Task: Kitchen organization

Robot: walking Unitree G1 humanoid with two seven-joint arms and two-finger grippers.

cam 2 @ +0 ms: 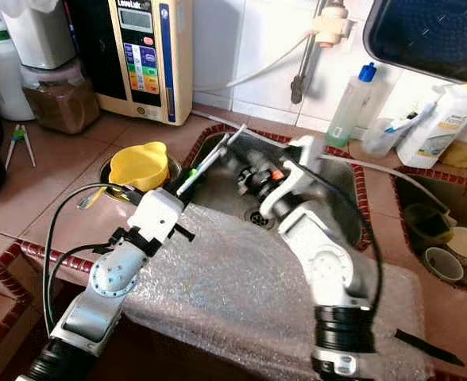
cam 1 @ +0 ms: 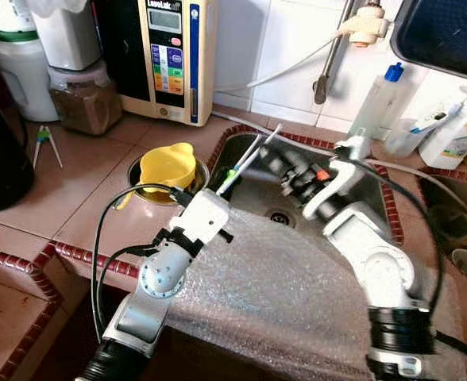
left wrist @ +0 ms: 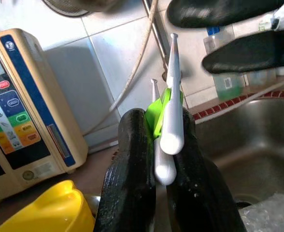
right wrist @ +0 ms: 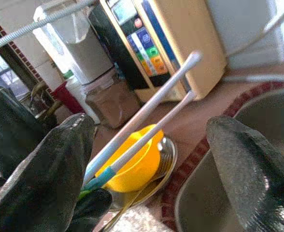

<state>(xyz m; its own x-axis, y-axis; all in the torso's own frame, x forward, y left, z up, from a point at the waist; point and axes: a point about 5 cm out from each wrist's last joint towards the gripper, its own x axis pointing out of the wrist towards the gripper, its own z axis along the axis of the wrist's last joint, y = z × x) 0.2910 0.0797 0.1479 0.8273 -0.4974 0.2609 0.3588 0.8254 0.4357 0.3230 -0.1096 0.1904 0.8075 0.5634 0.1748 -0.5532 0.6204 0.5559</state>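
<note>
Both eye views: from head height, looking forward and down over the sink (cam 1: pixel 297 208), both arms rising from the lower edge, tiled wall across the top. Same scene in each, right eye shifted so that everything sits further left in frame.

Left wrist view: very near, along the left gripper (left wrist: pixel 156 169), facing the wall; cream appliance (left wrist: pixel 21 111) at left edge, sink at right.

Right wrist view: very near, along the right gripper (right wrist: pixel 151 164), facing the same appliance at top centre, yellow cup (right wrist: pixel 137 164) at lower centre, shared with the eye views.
</note>
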